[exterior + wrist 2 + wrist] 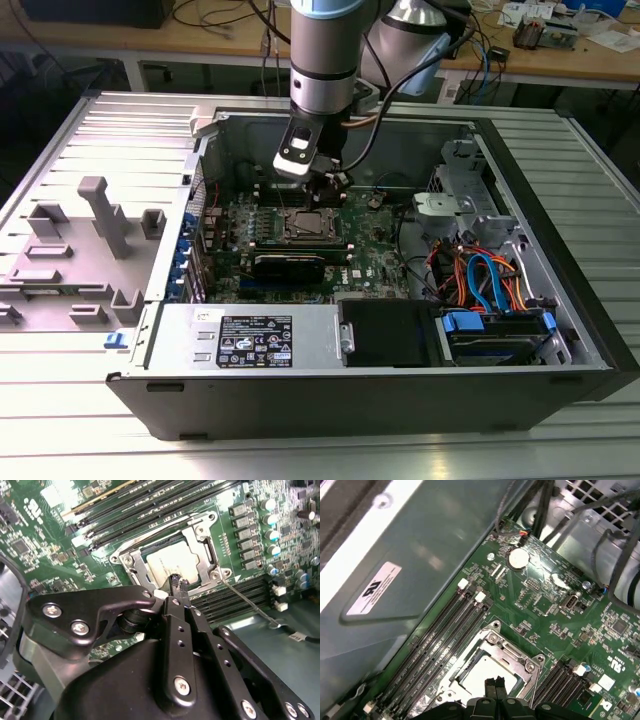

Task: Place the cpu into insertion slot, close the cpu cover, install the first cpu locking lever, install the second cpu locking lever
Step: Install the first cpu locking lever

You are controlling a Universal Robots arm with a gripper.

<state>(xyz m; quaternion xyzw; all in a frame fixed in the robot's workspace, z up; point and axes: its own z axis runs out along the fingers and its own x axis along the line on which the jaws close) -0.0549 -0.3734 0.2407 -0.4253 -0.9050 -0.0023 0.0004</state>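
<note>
Although the small flat silver-grey square cpu (170,562) already lay in the silver-rimmed square insertion slot (120,559), just beyond the black gripper (178,583) whose fingers were pressed together on nothing, and the thin silvery window-frame cpu cover (202,552) looked lowered over it, a thin wire locking lever (245,600) beside the tips seemed unlatched. Long black memory slots (145,515) flanked the socket farther out, and nothing appeared to block the way.

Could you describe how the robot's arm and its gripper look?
The arm is a silver-grey cylinder with a light blue ring. The gripper is matt black: flat linkage plates held by silver screws, narrowing to two slim fingertips.
</note>
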